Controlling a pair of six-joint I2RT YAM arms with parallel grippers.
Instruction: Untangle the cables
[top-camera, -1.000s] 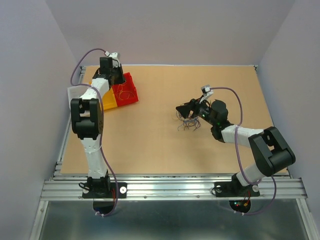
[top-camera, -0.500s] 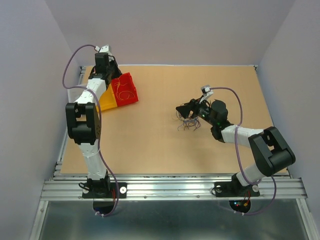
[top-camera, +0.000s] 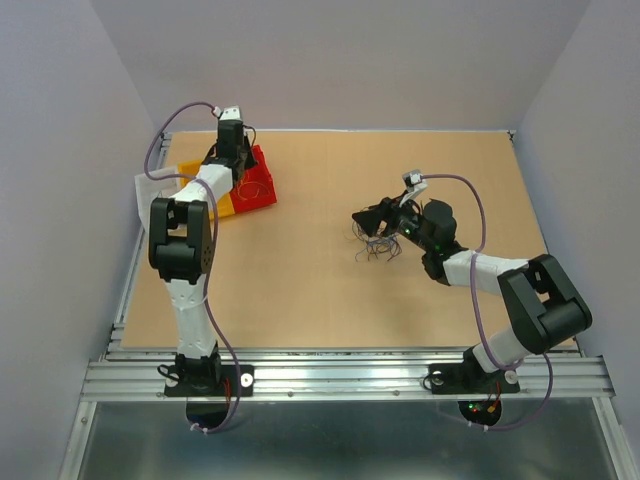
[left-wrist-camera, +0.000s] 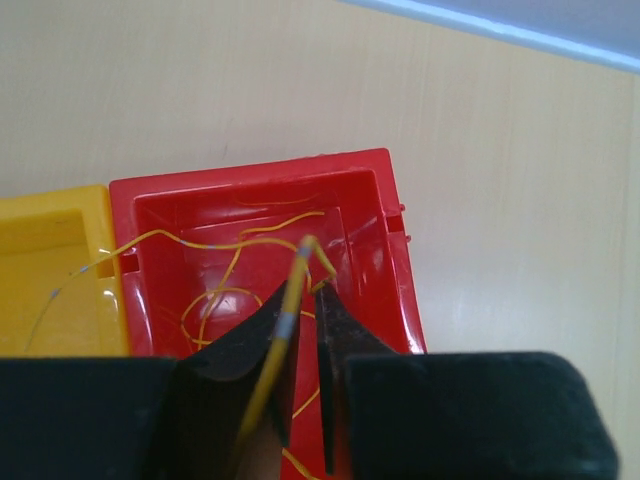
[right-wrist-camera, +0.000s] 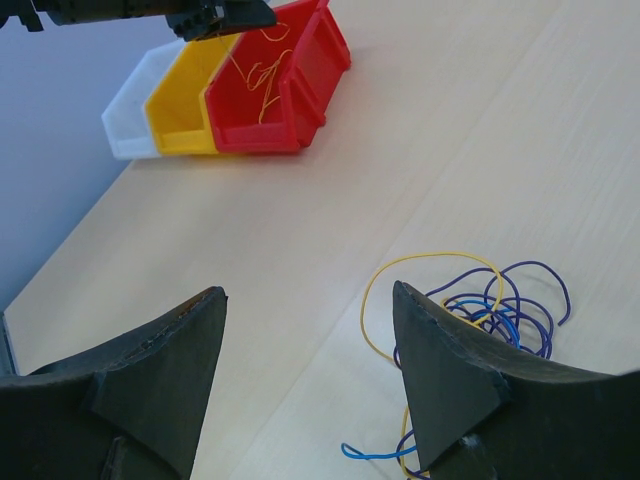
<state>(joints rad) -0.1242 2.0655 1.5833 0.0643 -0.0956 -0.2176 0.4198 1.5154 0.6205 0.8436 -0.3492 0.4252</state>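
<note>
A tangle of thin purple, blue and yellow cables (top-camera: 375, 245) lies on the table at centre right. My right gripper (top-camera: 362, 220) hovers open just left of it. In the right wrist view the tangle (right-wrist-camera: 500, 300) sits beside the right finger, with nothing between the open fingers of the gripper (right-wrist-camera: 310, 290). My left gripper (top-camera: 240, 162) is over the red bin (top-camera: 258, 188) at the back left. In the left wrist view it (left-wrist-camera: 310, 290) is nearly closed, pinching a yellow cable (left-wrist-camera: 288, 305) at its tips. Other yellow cables (left-wrist-camera: 215, 300) lie in the red bin (left-wrist-camera: 250, 170).
A yellow bin (top-camera: 222, 205) and a white bin (top-camera: 148, 190) stand in a row left of the red bin. A thin wire drapes from the red bin into the yellow bin (left-wrist-camera: 50, 240). Walls enclose the table on three sides.
My left arm swung back and left, then right again, and its gripper is now over the red bin's far side. The right arm and the tangle have not moved.
</note>
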